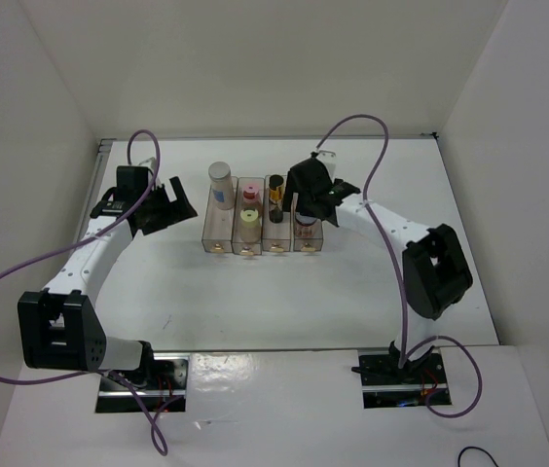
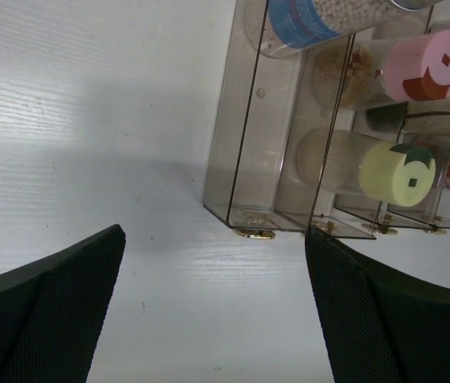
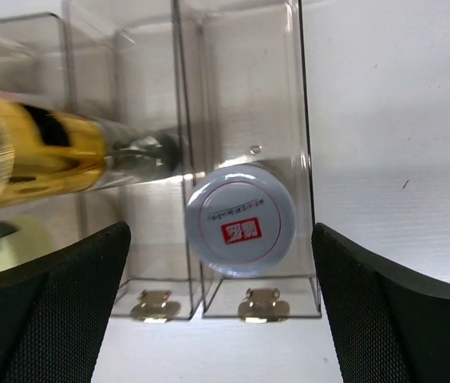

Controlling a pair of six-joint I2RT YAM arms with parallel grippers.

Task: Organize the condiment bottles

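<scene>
1. Right wrist view looks down on the squat jar (image 3: 239,221). It stands upright in the rightmost compartment of the clear rack (image 3: 305,120), toward the rack's front end, and shows a pale lid with a red mark.
2. The slim dark bottle (image 3: 41,155), with a gold label, stands in the compartment just left of the jar's.
3. The yellow-capped bottle (image 2: 396,173) and the pink-capped bottle (image 2: 424,66) share the rack's second compartment from the left. The yellow one is nearer the front and the pink one is behind it.
4. The white bottle (image 1: 220,185), grey-capped, stands at the back of the rack's leftmost compartment.
5. The right gripper (image 1: 318,206) hangs over the rack's right end. Its jaws are spread wide either side of the jar and grip nothing.
6. The left gripper (image 1: 169,206) sits left of the rack over the table (image 1: 255,302), with its jaws wide and empty.
</scene>
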